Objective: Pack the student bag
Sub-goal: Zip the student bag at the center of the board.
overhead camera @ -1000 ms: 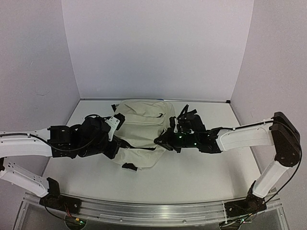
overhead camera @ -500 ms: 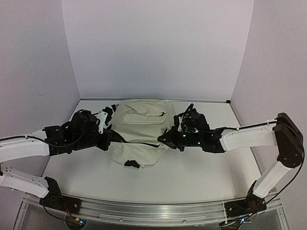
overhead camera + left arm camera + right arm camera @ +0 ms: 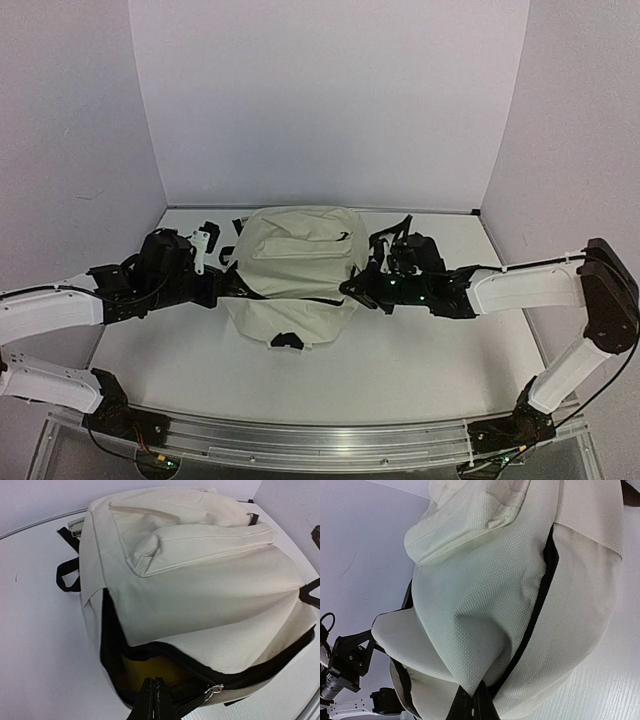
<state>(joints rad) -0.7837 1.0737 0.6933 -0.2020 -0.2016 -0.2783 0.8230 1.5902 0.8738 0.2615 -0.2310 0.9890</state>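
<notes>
The student bag [image 3: 295, 262], cream with black zippers and straps, lies in the middle of the table between my two arms. My left gripper [image 3: 235, 285] is shut, its tips [image 3: 154, 684] at the lower lip of the bag's open main zipper. Something yellow [image 3: 142, 666] shows inside that dark opening. A metal zipper pull [image 3: 214, 689] hangs just right of the tips. My right gripper [image 3: 352, 290] is shut on a tented fold of the bag's cream cloth [image 3: 470, 680] beside a black zipper line [image 3: 540, 600].
Black straps [image 3: 208, 235] of the bag trail on the table behind my left arm. White walls close in the table on three sides. My left arm [image 3: 345, 665] shows in the right wrist view beyond the bag.
My left arm has drawn back to the left. My right gripper has shifted slightly right with the cloth, and the bag has moved a little rightward and looks rounder.
</notes>
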